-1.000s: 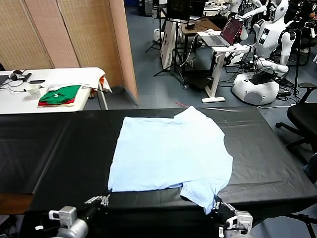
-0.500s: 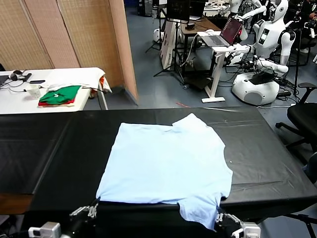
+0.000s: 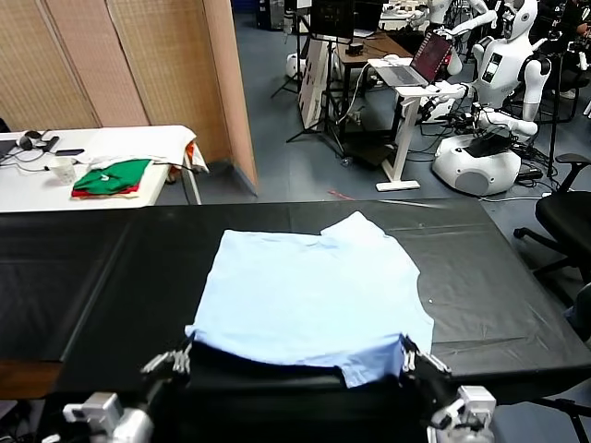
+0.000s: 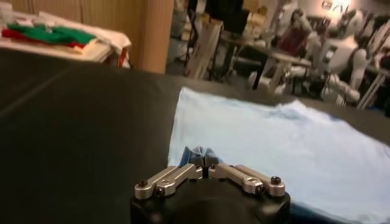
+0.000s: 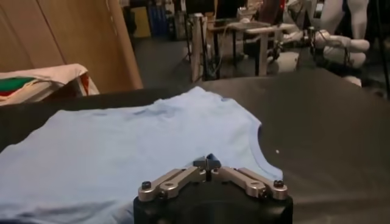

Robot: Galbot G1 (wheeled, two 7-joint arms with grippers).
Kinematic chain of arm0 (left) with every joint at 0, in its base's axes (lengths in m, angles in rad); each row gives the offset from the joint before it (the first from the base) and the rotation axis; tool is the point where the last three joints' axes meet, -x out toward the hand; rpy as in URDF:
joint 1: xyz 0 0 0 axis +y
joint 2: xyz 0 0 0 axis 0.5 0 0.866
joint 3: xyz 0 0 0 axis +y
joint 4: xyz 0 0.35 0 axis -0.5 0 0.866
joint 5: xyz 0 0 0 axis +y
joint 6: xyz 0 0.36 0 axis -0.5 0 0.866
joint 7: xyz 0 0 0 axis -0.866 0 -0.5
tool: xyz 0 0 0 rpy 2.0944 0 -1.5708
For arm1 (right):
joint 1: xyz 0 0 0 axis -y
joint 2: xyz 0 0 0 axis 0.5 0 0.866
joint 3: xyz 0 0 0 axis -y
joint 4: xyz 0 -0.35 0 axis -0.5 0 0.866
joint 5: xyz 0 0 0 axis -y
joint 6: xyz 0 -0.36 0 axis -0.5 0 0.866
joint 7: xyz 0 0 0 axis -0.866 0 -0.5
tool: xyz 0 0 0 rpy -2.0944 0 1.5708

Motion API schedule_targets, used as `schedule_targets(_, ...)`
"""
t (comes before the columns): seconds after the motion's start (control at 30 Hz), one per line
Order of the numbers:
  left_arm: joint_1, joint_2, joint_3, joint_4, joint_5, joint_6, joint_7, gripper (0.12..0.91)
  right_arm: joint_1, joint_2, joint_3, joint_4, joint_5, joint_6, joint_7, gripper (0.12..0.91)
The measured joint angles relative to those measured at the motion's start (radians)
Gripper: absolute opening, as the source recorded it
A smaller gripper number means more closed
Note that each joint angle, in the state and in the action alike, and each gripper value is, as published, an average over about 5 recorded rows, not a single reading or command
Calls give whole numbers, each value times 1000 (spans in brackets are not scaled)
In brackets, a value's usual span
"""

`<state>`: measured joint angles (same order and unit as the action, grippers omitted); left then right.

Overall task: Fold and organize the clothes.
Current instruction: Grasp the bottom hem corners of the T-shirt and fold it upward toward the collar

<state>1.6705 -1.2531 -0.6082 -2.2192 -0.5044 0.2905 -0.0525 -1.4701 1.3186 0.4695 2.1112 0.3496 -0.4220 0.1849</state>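
A: Head view first. Far part of the T-shirt lies flat in the middle of the black table, near side held up at the front edge. Left gripper is pinched together on the near-left hem corner, right gripper is pinched together on the near sleeve. In the left wrist view a small blue fold sticks out between the left gripper tips; same for the right gripper in the right wrist view.

B: What can go wrong from here, in your opinion?

A: Both holds look very shallow, only a bit of thin fabric. If one arm pulls faster or higher, I think that bit slips out and the near side goes crooked. Also the near side already hangs a little over the table edge between the two grippers, so it may drag on the edge and wrinkle. The far sleeve is bunched up a bit, so a fold may trap it under the body.

B: And the surface, the room?

A: Black cover, slightly shiny, w/ some creases near the right side. Behind on the left is a white table w/ folded green and red clothes, then a wood-colour partition. On the right at the back, a laptop on a stand and white robots.
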Motion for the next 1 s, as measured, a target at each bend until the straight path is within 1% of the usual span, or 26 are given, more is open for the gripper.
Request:
schedule_targets(0.2, -85, 12, 24, 71, 32, -18, 4, 154, 100, -20, -27, -85, -2, 2, 1, 141)
schedule_targets(0.4, -153, 33, 53, 145, 61, -15, 8, 154, 161, -36, -41, -136, -6, -2, 4, 141)
schedule_targets(0.57, -201, 46, 84, 205, 78, -9, 6, 154, 180, -37, -45, -157, 2, -21, -7, 149)
schedule_targets(0.63, -217, 48, 95, 225, 81, -7, 4, 154, 176, -36, -43, -154, 8, -39, -17, 201)
schedule_targets(0.67, -225, 48, 99, 234, 82, -6, 4, 154, 173, -36, -40, -149, 10, -48, -23, 246)
schedule_targets(0.77, -241, 48, 108, 248, 82, 3, 3, 154, 155, -37, -31, -127, 14, -76, -35, 423)
schedule_targets(0.8, -244, 48, 109, 249, 82, 7, 3, 155, 147, -38, -28, -116, 15, -84, -37, 499)
schedule_targets(0.83, -245, 47, 111, 249, 81, 11, 3, 167, 136, -40, -24, -105, 15, -90, -39, 556)
schedule_targets(0.9, -244, 45, 112, 245, 78, 18, 3, 229, 109, -43, -14, -77, 16, -98, -43, 669)
schedule_targets(0.93, -241, 43, 112, 241, 76, 22, 2, 278, 93, -45, -7, -63, 17, -100, -45, 725)
schedule_targets(1.0, -232, 40, 111, 229, 74, 27, 2, 404, 60, -50, 7, -35, 18, -100, -50, 818)
